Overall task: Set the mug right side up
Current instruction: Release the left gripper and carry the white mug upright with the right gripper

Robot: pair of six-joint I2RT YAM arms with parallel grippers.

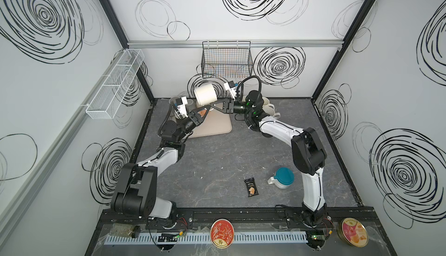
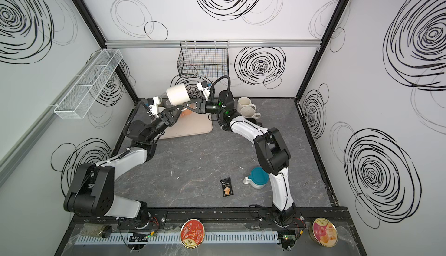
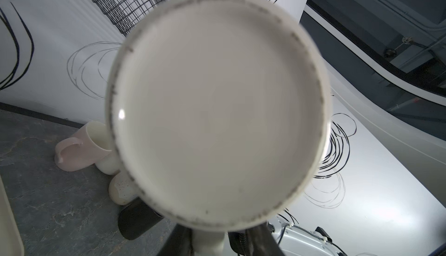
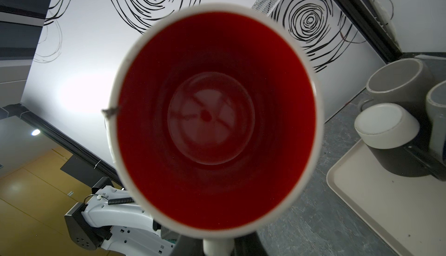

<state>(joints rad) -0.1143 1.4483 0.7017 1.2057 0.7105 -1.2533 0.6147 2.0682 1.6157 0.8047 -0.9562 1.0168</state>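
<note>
The white mug [image 1: 205,95] [image 2: 178,94] with a red inside hangs in the air above the tray's far end, lying roughly on its side. Its flat base [image 3: 217,107] fills the left wrist view, and its red mouth [image 4: 212,117] faces the right wrist camera. My right gripper [image 1: 214,104] [image 4: 218,247] is shut on the mug's handle [image 4: 218,246]. My left gripper [image 1: 206,111] [image 3: 212,245] straddles the same handle [image 3: 208,242] from the other side. It stands slightly open, with a gap between the handle and one finger [image 3: 260,242].
A beige tray [image 1: 212,126] lies under the grippers. Other mugs stand at the back right [image 1: 268,105] and back left [image 1: 190,102]. A teal-lidded jug [image 1: 282,177] and a dark snack packet [image 1: 251,187] sit near the front. A black wire basket [image 1: 226,59] hangs on the back wall.
</note>
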